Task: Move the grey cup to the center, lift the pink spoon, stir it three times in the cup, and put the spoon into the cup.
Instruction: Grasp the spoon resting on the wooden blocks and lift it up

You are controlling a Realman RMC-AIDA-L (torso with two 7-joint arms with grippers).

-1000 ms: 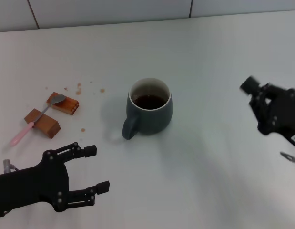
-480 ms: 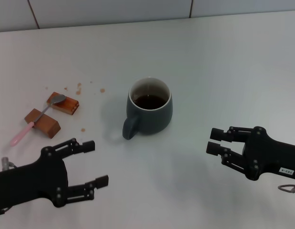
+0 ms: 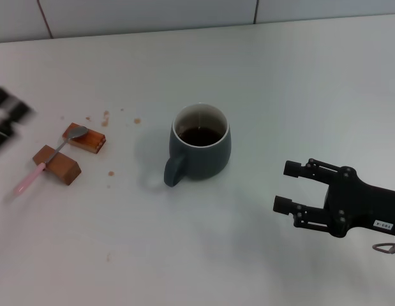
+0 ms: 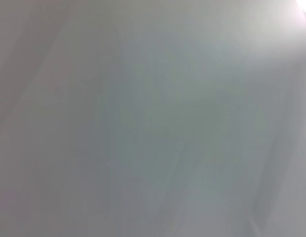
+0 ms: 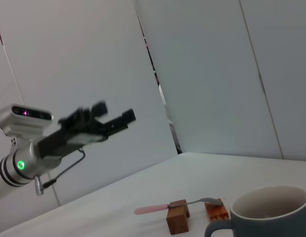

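Two hands in play, both empty. Left hand [image 3: 7, 118] sits at the far left edge of the head view, smeared by motion; the right wrist view shows it [image 5: 115, 118] raised well above the surface with fingers parted and nothing between them. Just right of it in the head view, the pink spoon [image 3: 49, 157] lies across two wooden blocks [image 3: 69, 155]: metal bowl resting on the far block, pink handle sticking out past the near block, clear of the white surface [image 3: 299, 83]. Spoon is near the left hand but clearly below it and apart from it. A few brown crumbs [image 3: 106, 117] lie scattered beyond and beside the blocks. Grey cup [image 3: 200, 145] stands upright near the middle of the surface, dark liquid inside, handle pointing toward the robot and slightly left; well apart from the spoon. Right hand [image 3: 288, 187] hovers right of the cup and nearer the robot, fingers spread and pointing left toward the cup, not touching it. Right wrist view has the cup [image 5: 266, 211] up close, with the spoon [image 5: 167, 207] on its blocks behind. Left wrist view shows only blank grey.
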